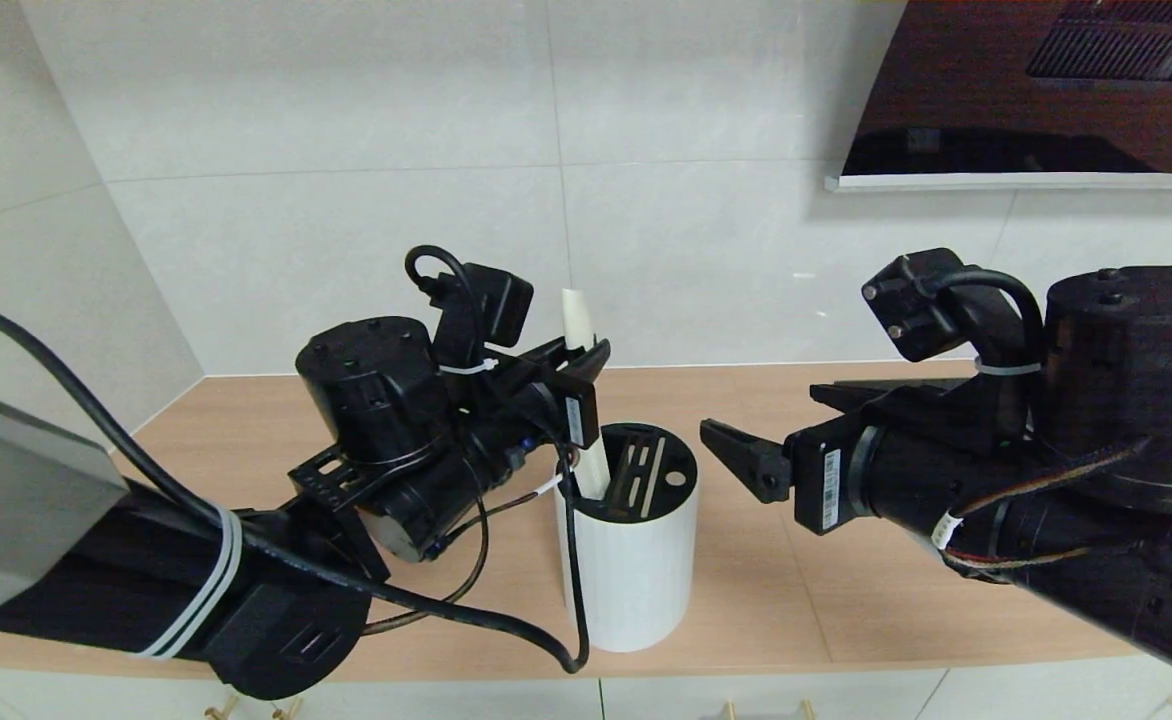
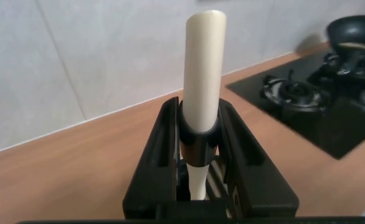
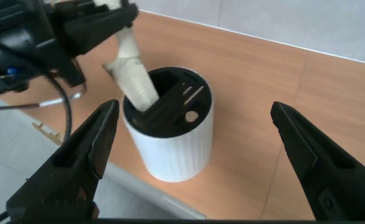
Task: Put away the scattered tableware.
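Left hand (image 1: 586,368) is clamped on the cream handle of a utensil (image 1: 576,318). The utensil stands slightly tilted, its lower end inside the white holder (image 1: 636,580). The holder sits near the front edge of the table (image 1: 846,600). Right hand (image 1: 771,415) hangs just beside the holder, fingers wide apart, holding nothing.

Judgement: insertion is in hand. I would lower the utensil along its own axis and keep it within the open slot of the black insert. I would release only once it bottoms out, and watch that the holder does not tip toward the front edge.
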You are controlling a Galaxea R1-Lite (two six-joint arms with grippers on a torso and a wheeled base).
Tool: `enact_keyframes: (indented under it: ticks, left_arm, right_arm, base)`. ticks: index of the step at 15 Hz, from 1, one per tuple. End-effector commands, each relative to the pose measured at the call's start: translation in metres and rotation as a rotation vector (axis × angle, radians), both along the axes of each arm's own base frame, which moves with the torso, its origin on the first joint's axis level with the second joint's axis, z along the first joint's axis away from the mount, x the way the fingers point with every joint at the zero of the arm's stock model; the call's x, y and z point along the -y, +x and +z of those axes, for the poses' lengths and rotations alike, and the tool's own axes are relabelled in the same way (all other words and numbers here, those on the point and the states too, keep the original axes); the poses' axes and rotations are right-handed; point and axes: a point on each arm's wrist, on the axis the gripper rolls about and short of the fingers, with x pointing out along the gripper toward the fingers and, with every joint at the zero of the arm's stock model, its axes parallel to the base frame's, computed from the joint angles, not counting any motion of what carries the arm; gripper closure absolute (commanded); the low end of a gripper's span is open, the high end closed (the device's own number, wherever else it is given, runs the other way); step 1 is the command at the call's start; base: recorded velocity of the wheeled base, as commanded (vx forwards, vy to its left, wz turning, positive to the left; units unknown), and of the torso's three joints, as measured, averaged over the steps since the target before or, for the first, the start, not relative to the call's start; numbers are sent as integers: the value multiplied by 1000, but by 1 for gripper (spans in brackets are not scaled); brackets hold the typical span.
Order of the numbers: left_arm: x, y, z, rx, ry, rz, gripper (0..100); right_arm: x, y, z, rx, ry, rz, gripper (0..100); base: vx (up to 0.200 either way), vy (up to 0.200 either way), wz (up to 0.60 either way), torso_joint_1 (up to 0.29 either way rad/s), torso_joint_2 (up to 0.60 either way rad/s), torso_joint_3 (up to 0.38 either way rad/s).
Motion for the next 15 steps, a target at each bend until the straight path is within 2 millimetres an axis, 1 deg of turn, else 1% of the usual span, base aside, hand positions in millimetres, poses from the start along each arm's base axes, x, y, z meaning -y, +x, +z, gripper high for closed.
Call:
enact_keyframes:
  ticks: [1,3,4,8,12,15]
  left_arm:
    - [-2,-6,8,19,-15,-5,100]
    - [1,-7,0,-5,5,-15,100]
    - [4,-4,-9,-26,20,-15,100]
    - [6,-1,-18,-50,37,-15,100]
    - [11,6,-37,-97,72,-15,100]
    - [13,8,-47,-119,88,-15,100]
  right_arm:
    - [0,0,0,0,1,-1,0]
    - [0,0,-1,-2,-2,-1,0]
    - [0,0,-1,-2,-2,-1,0]
    - [1,0,0,-1,0,-1,0]
    - [0,0,-1,-3,-3,-1,0]
    - [0,0,-1,-3,-3,-1,0]
  base:
    - [0,0,0,0,0,0]
    - [0,0,0,0,0,0]
    - [0,0,0,0,0,0]
    - [0,0,0,0,0,0]
    - [0,0,0,0,0,0]
    - [0,0,0,0,0,0]
